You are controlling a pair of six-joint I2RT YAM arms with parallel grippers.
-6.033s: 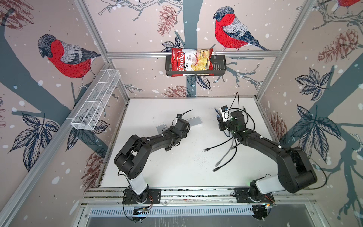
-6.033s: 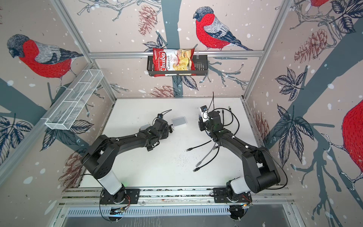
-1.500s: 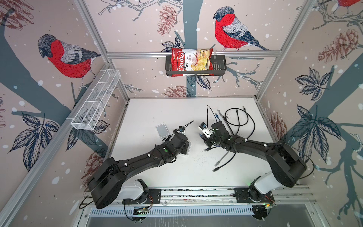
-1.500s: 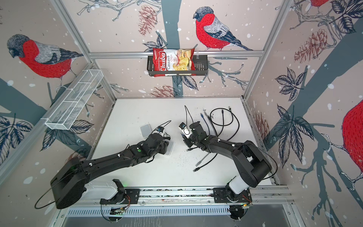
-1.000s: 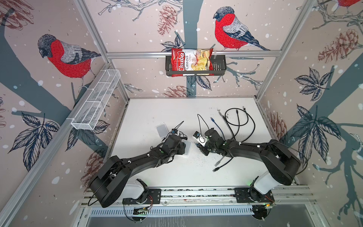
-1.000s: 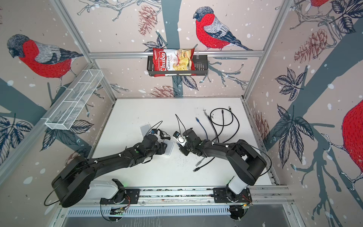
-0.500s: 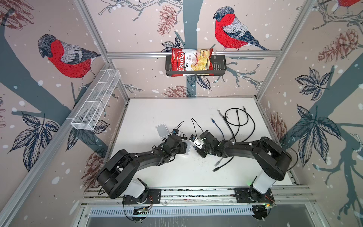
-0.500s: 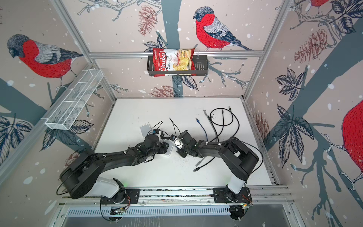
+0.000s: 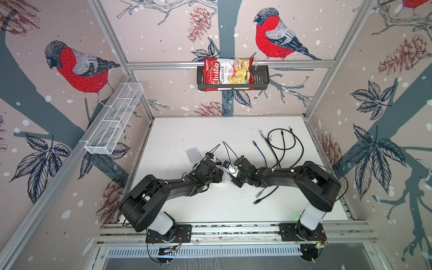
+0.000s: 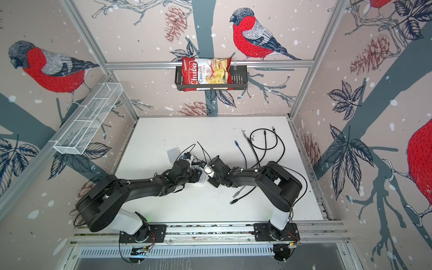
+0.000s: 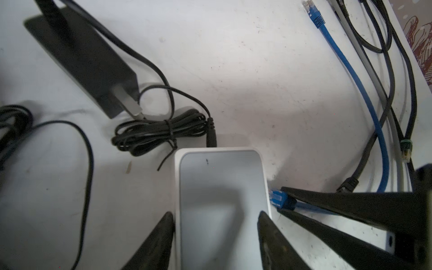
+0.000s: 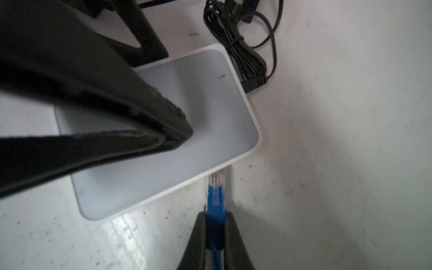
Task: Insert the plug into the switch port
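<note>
Right wrist view: right jaws clenched on blue plug (image 12: 214, 194) beside left-jaw-gripped switch (image 12: 163, 140), bundled black cord (image 12: 236, 44) behind.

Robot lab test cell: aluminium frame (image 9: 224, 62) boxing a white desk (image 9: 210, 133), bird-print wall panels (image 9: 77, 67), two arms bolted to a front rail (image 9: 233, 228), loose network cables (image 9: 284, 145).

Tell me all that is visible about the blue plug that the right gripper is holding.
The blue plug is a network-type connector: a clear tip with coloured wires inside, then a blue boot and blue cable behind. It looks like plastic. The right gripper is shut on its boot, and the plug points at the long side of the white switch, with its tip at or just short of that edge. Whether it has entered a port cannot be seen. The left gripper straddles the switch.
</note>
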